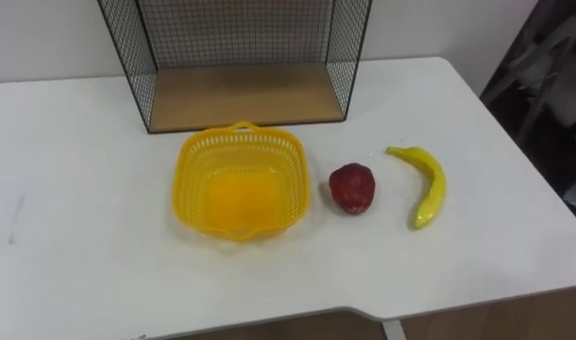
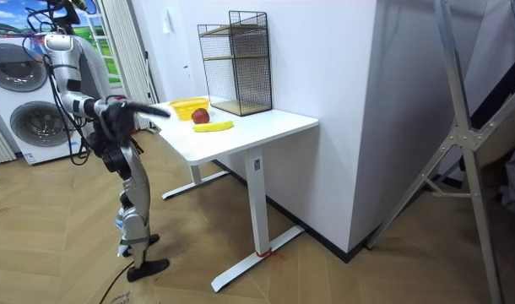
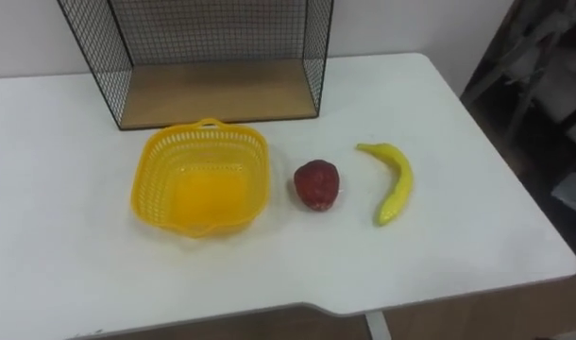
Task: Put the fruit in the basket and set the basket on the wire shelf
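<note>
Six entries, largest first. White desk (image 1: 71, 236): is carrying everything listed, with the robot standing at its near edge in the room view. Wire shelf (image 1: 241, 94): black mesh with a wooden floor, is standing at the back of the desk with its open front facing the robot. Yellow basket (image 1: 198, 151): perforated plastic, is sitting upright and empty just in front of the shelf; probably light and slightly springy, so it is best taken by the rim or the small loop on its far edge. Banana (image 1: 430, 189): is lying curved on the desk, well to the right of the basket; likely light, smooth and a little slippery, so a hold across its middle is looking safest. Red fruit (image 1: 352, 187): rounded and lumpy, is resting between basket and banana, just beside the basket wall and apart from it; probably firm enough to clasp from above, though it may roll. Right hand (image 2: 159, 109): is hanging at the desk edge, short of all three task items and touching none; whether its fingers are apart or together cannot be told.
</note>
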